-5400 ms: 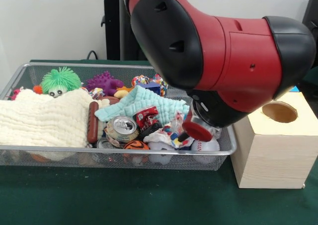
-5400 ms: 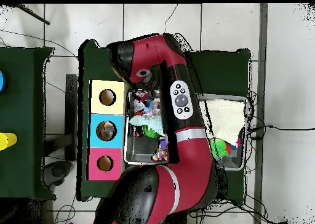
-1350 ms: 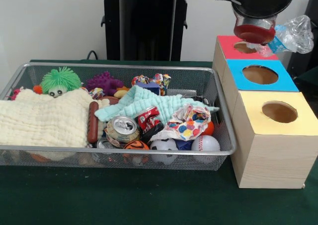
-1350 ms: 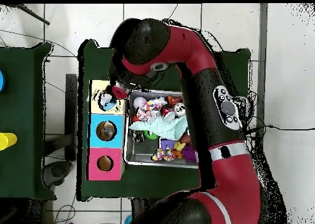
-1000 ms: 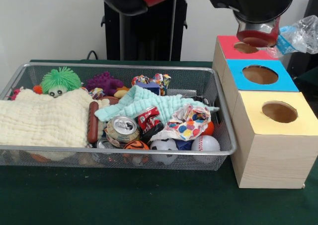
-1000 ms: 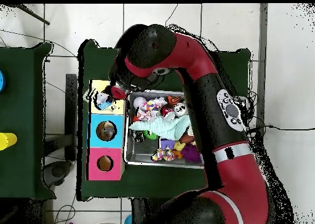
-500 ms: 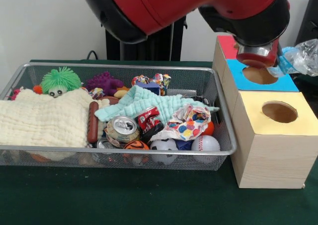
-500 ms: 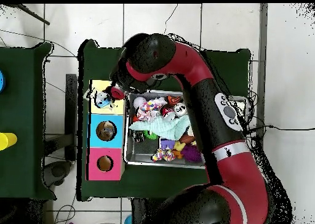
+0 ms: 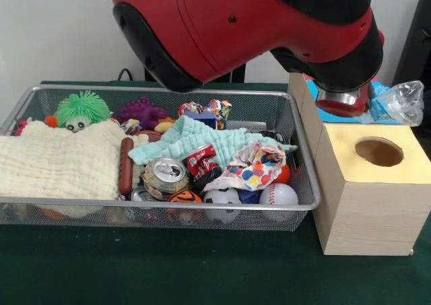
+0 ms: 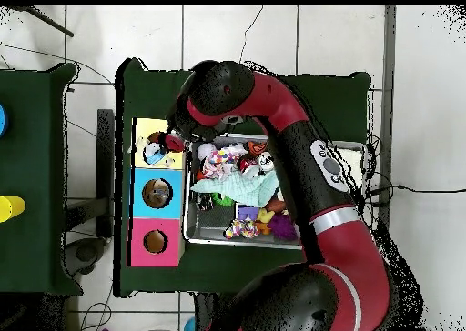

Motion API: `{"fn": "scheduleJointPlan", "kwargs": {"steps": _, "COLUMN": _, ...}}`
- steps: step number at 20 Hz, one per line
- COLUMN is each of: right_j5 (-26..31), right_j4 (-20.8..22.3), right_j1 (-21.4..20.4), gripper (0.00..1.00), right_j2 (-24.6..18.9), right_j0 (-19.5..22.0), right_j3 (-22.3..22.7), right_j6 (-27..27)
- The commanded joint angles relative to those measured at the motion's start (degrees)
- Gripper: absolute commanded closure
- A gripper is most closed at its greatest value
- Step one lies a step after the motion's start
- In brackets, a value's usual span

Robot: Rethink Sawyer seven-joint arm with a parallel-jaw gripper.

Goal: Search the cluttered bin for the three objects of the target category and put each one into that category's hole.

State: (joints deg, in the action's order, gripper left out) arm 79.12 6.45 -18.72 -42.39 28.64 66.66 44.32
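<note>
The silver wire-mesh bin [image 9: 304, 204] is sitting on the green table cover [image 9: 202, 271], packed with clutter: a cream waffle-weave cloth [image 9: 57, 163], a green rubbery spiky ball with eyes [image 9: 81, 108], a purple spiky toy [image 9: 139, 111], a brown toy hot dog [image 9: 125, 165], a mint-green washcloth [image 9: 202, 139], an opened silver drink can [image 9: 166, 174], a crushed red can [image 9: 199, 159], a spotted crumpled wrapper [image 9: 252, 167], a white baseball [image 9: 279, 194], a soccer-pattern ball [image 9: 222, 197] and an orange mini basketball [image 9: 184, 197]. Just beside the bin a wooden box with a yellow top and round hole [image 9: 377, 184] is standing.

The red and black arm's gripper [image 9: 343, 103] is hovering above the boxes with a crumpled clear plastic bottle with a blue label [image 9: 397, 103] sticking out sideways from it; whether its fingers are clamped on the bottle cannot be told, since the wrist is hiding them.

The overhead view is showing three box tops in a row: yellow [image 10: 141, 145], blue [image 10: 157, 194] and pink [image 10: 155, 242], each with a hole. There the gripper [image 10: 168, 142] is sitting over the yellow top. The front view is hiding the pink top almost fully and the blue top partly behind the arm.
</note>
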Motion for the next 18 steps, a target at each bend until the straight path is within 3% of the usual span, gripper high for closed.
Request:
{"fn": "scheduleJointPlan", "kwargs": {"steps": 1, "right_j5": 0.0, "right_j4": 3.2, "right_j1": 1.4, "gripper": 1.00, "right_j2": 1.2, "right_j0": 0.8, "right_j3": 6.5, "right_j6": -2.5}}
{"fn": "scheduleJointPlan", "kwargs": {"steps": 18, "right_j5": 1.5, "right_j4": 3.5, "right_j1": -0.6, "gripper": 1.00, "right_j2": 2.5, "right_j0": 0.1, "right_j3": 9.3, "right_j6": 1.9}}
